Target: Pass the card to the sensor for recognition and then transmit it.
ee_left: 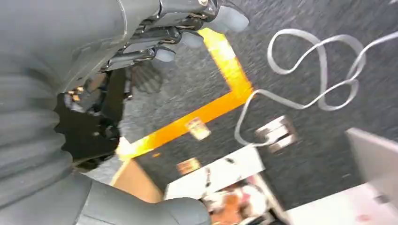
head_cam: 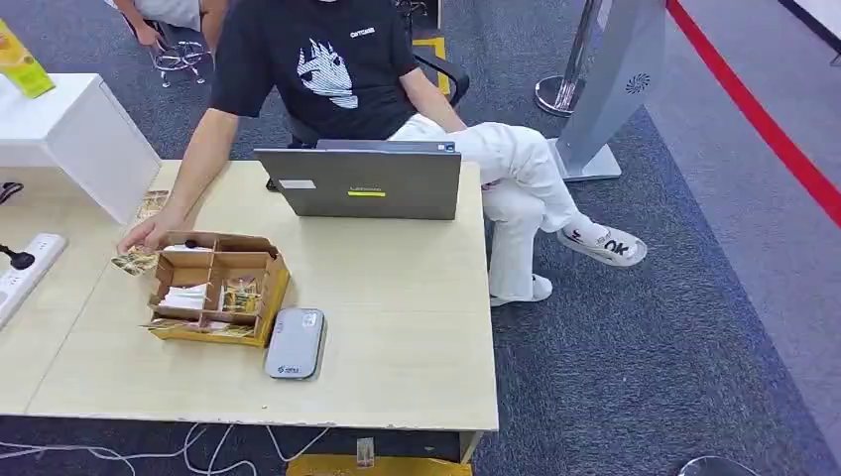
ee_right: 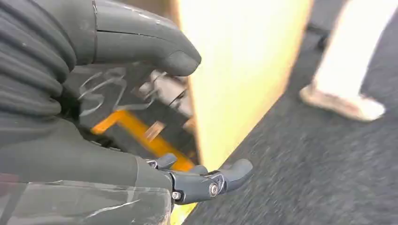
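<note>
A compartmented brown cardboard box is set on the pale wooden table; white packets and patterned cards are held in its sections, and a grey rounded sensor pad lies just beside it. A patterned card is held by a person's hand at the box's far-left corner. The left hand and right hand are seen over carpet, fingers apart, nothing held.

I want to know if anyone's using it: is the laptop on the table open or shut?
Open. The laptop has its lid raised upright, its back facing the camera, toward the seated person; its screen is hidden.
</note>
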Available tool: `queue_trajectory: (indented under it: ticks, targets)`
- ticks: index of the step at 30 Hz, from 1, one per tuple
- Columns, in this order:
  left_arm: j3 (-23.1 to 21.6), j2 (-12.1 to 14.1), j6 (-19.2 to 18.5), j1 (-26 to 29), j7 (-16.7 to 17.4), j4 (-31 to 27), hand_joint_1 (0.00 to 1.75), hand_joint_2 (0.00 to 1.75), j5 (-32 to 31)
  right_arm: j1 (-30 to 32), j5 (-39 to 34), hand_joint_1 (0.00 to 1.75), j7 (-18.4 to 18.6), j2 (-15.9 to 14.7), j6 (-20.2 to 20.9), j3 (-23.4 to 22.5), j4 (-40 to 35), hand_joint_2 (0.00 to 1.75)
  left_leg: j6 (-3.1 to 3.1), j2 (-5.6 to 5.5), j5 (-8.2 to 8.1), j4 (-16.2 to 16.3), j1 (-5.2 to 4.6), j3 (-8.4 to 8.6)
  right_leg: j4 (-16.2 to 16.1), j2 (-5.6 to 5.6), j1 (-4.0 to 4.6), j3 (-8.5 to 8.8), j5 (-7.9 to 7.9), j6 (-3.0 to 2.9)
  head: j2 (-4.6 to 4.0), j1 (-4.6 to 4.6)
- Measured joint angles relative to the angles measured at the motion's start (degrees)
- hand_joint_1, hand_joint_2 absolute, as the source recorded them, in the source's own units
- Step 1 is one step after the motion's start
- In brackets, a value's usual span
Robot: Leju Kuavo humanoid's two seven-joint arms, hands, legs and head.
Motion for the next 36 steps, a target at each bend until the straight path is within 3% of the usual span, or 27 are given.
queue_trajectory:
  ticks: [2, 3, 4, 8, 13, 15, 17, 20, 21, 23, 25, 30, 36]
  targets:
    - [1.1, -0.8, 0.5, 0.2, -0.6, -1.8, 0.0, 1.75, -2.5, 0.0, 0.9, 0.0, -1.6, 0.3, 1.8, -0.2, 0.0, 0.0, 0.0, 0.01, 0.0, 0.0, 0.0, 0.01, 0.0, 0.01, 0.0, -0.01, 0.0, 0.0, -0.02, -0.02]
    - [1.2, -1.5, 0.8, 0.4, -0.8, -3.9, 0.0, 1.75, -4.9, 0.0, 1.5, 0.0, -2.6, 0.5, 2.2, -0.2, 0.0, 1.75, 0.0, 0.0, 0.01, 0.0, 0.0, 0.0, 0.0, -0.01, 0.0, -0.02, 0.0, 0.0, -0.02, -0.04]
    - [1.5, -2.2, 0.5, 0.6, -0.8, -6.2, 0.0, 1.75, -7.1, -0.1, 1.9, 0.0, -3.2, 0.7, 2.7, -0.2, 0.0, 1.75, -0.01, -0.02, 0.02, 0.0, 0.01, 0.0, 0.0, -0.03, 0.01, 0.0, 0.0, 0.0, 0.0, -0.02]
    - [4.2, 0.0, -10.6, 1.3, -1.1, -21.1, 0.0, 1.75, -11.9, -0.5, 5.2, 0.0, -1.5, 0.7, 5.0, 0.2, -0.1, 1.75, -0.11, 0.03, 0.05, 0.0, 0.24, 0.01, 0.0, 0.03, 0.23, -0.01, 0.01, -0.04, 0.0, 0.13]
    - [8.2, 3.5, -11.6, 1.2, -1.2, -30.3, 0.0, 1.75, -12.6, -0.9, 5.6, 0.0, -1.3, 0.6, 5.0, 0.3, -0.1, 1.75, -0.24, -0.04, 0.14, -0.1, 0.24, 0.02, 0.1, -0.02, 0.22, -0.01, -0.03, -0.07, 0.0, -0.15]
    - [8.7, 3.8, -11.6, 1.5, -1.2, -31.9, 0.0, 1.75, -12.7, -1.0, 5.6, 0.0, -1.2, 0.6, 4.9, 0.3, -0.1, 1.75, -0.24, -0.04, 0.13, -0.1, 0.24, 0.0, 0.1, -0.02, 0.21, -0.05, -0.03, -0.07, 0.0, -0.13]
    - [9.1, 2.3, -11.0, 1.7, -1.1, -36.3, 0.0, 1.75, -13.5, -1.1, 6.0, 0.0, -1.2, 0.6, 2.4, 0.3, -0.1, 1.75, -0.21, -0.04, 0.11, 0.0, 0.25, -0.05, 0.1, -0.02, 0.22, -0.09, -0.03, -0.06, 0.0, -0.02]
    - [9.3, -0.4, -6.6, 2.0, -1.1, -47.7, 0.0, 1.75, -12.5, -1.0, 7.0, 0.0, -1.3, 0.6, -1.4, 0.3, -0.1, 1.75, -0.18, -0.04, 0.08, 0.0, 0.2, -0.06, 0.1, 0.0, 0.18, 0.0, -0.01, -0.04, 0.0, 0.0]
    - [8.8, -1.1, -3.6, 2.7, -1.2, -51.6, 0.0, 1.75, -11.2, -1.0, 6.9, 0.0, -1.0, 0.6, -1.5, 0.3, -0.1, 1.75, -0.18, 0.01, 0.08, 0.0, 0.22, -0.03, 0.1, 0.04, 0.19, -0.03, 0.02, -0.05, 0.0, 0.04]
    - [4.9, -2.2, 6.0, 5.9, -1.2, -62.3, 0.0, 1.75, -7.5, -1.0, 6.8, 0.0, 0.1, 0.6, -1.4, 0.3, -0.1, 1.75, -0.18, 0.13, 0.08, 0.0, 0.22, 0.04, 0.1, 0.16, 0.19, -0.14, 0.04, -0.09, 0.0, -0.06]
    - [0.4, -3.0, 11.4, 8.9, -1.2, -70.2, 0.0, 1.75, -7.1, -1.0, 6.9, 0.0, 0.5, 0.6, -1.4, 0.3, -0.1, 1.75, -0.18, -0.03, 0.09, 0.1, 0.21, 0.0, 0.1, -0.04, 0.17, -0.13, 0.0, -0.03, 0.0, -0.04]
    - [-8.8, -3.8, 17.3, 13.2, -1.3, -87.8, 0.0, 1.75, -11.6, -1.3, 7.5, 0.0, 0.7, 0.6, -1.4, 0.3, -0.1, 1.75, -0.19, -0.18, 0.1, 0.0, 0.25, 0.0, 0.1, -0.16, 0.23, -0.06, 0.0, -0.08, 0.0, -0.07]
    - [-14.1, -4.0, 18.3, 15.3, -1.3, -98.0, 0.0, 1.75, -12.6, -1.4, 7.6, 0.0, 0.9, 0.7, -1.5, 0.3, 0.0, 1.75, -0.19, -0.19, 0.11, 0.0, 0.23, 0.0, 0.1, -0.15, 0.2, -0.04, 0.01, -0.06, 0.0, -0.04]
